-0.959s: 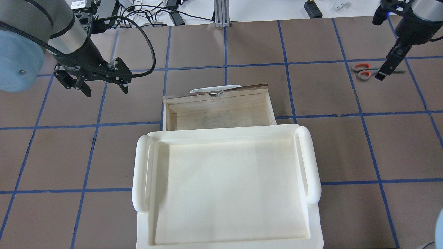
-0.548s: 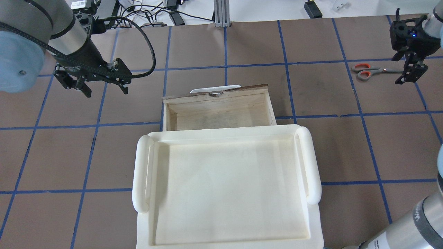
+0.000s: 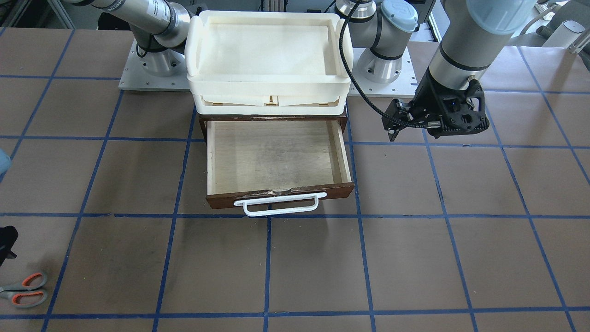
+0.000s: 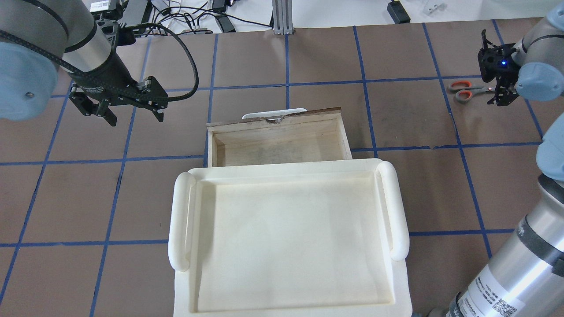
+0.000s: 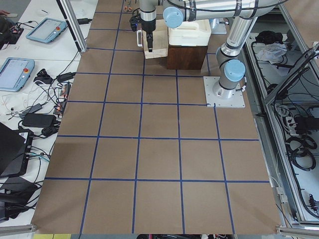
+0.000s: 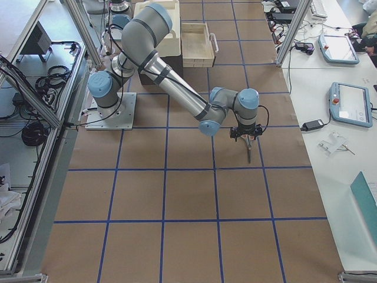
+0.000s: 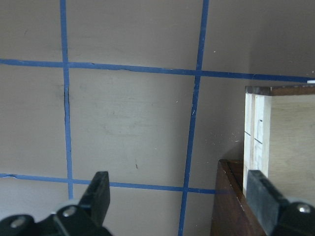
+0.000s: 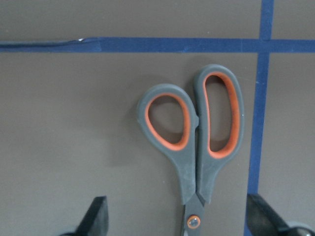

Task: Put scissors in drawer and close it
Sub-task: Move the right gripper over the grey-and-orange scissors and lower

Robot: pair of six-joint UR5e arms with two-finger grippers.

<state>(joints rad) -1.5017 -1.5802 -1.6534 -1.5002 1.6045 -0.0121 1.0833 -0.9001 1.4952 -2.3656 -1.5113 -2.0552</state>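
Scissors (image 8: pixel 196 164) flat under right gripper (image 8: pixel 179 219), jaws wide apart, empty; left gripper (image 7: pixel 178 189) same, beside drawer (image 4: pixel 273 132).

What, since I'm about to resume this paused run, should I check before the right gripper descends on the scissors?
1. Grey-handled scissors with orange-red loops lying flat, unobstructed: ok.
2. Black right gripper open, fingers either side of the scissors' pivot in the wrist view: ok.
3. Pale plywood drawer with white bar handle pulled open, empty: ok.
4. Black left gripper open, beside the drawer, not over it: ok.
5. Right gripper's height above the scissors: cannot tell.
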